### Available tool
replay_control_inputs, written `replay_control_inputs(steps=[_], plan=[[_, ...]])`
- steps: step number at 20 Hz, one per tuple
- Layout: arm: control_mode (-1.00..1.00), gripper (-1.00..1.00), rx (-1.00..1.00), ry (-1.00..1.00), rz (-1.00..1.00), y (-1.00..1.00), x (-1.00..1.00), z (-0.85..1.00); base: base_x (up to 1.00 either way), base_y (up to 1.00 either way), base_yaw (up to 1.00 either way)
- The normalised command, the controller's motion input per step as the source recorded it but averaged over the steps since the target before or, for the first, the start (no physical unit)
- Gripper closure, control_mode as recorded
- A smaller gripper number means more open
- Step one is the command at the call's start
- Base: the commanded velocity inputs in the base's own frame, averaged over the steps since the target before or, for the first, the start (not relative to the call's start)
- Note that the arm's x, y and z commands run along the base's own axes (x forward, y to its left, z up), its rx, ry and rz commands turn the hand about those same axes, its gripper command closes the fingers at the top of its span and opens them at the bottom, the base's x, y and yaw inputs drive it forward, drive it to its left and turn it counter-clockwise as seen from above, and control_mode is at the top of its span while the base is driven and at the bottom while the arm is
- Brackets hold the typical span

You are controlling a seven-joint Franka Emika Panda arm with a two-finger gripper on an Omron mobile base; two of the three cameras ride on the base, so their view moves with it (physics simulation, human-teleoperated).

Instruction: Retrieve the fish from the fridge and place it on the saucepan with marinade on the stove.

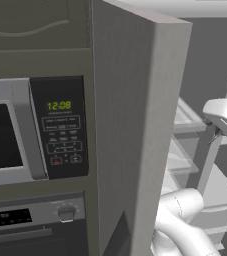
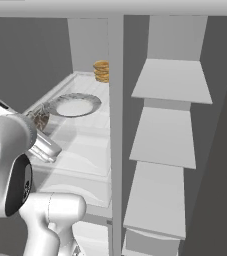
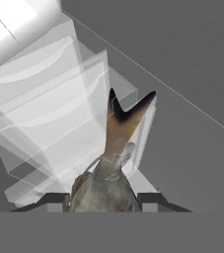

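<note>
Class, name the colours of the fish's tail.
Tan-brown with black tips on the fish; clearest in the hand view.

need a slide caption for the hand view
Gripper shut on the fish, its forked tail pointing away, with the fridge's clear drawers behind.

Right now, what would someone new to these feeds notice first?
Probably the fish, held between the fingers of the hand with its forked tail pointing away, in front of the fridge drawers. Next, the open fridge with white shelves, an empty plate on the upper left shelf and tan rounds stacked behind it. On the left side, the microwave clock glows green.
</note>
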Motion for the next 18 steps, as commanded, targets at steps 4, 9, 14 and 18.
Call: replay_control_inputs(steps=[4,9,14,18], plan=[[1.00,1.00,0.00,0.00,0.00,0.00,0.00,0.00,-0.25,-0.05,0.00],[1.00,1.00,0.00,0.00,0.00,0.00,0.00,0.00,-0.89,-0.14,0.00],[1.00,1.00,0.00,0.00,0.00,0.00,0.00,0.00,-0.97,-0.03,0.00],[1.00,1.00,0.00,0.00,0.00,0.00,0.00,0.00,-0.86,-0.01,0.00]])
